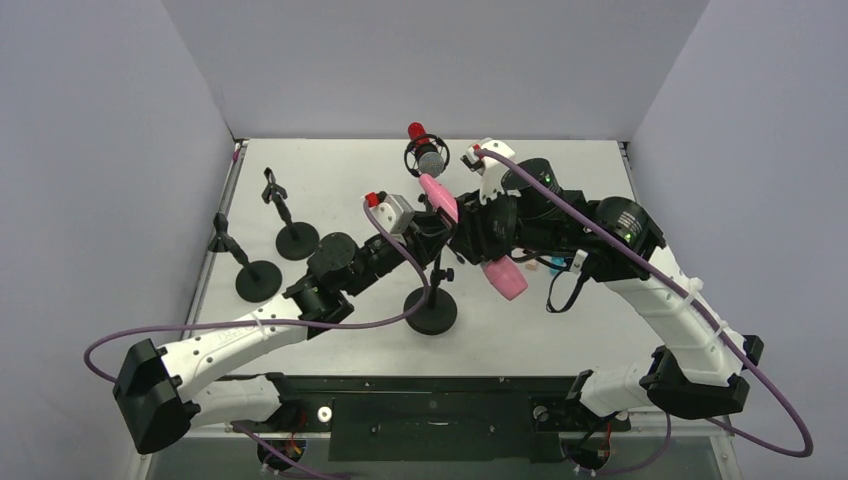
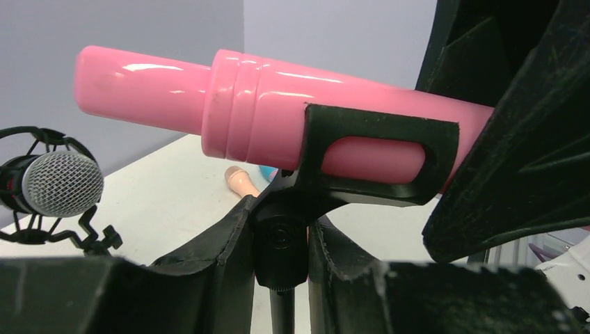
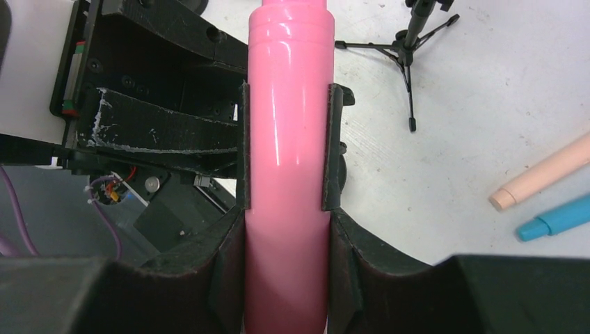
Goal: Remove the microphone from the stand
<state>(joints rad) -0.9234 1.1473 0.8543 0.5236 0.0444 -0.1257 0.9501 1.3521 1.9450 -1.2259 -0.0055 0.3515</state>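
Gripping the single glossy pink plastic microphone (image 3: 285, 104), the right gripper (image 3: 286, 229) is clenched on its barrel. The left gripper (image 2: 280, 229) clasps the neck of the black metal stand (image 1: 431, 312), whose clip (image 2: 379, 149) cradles the microphone. Two bare black stands (image 1: 258, 280) sit leftward, two marker pens (image 3: 543, 170) rightward.

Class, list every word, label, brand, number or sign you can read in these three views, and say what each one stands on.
No text can be read in any of the three views.
Pink microphone: plain surface, no print showing.
Stand and its black clip: no marking showing.
White link of the left arm: any print there is too small to read.
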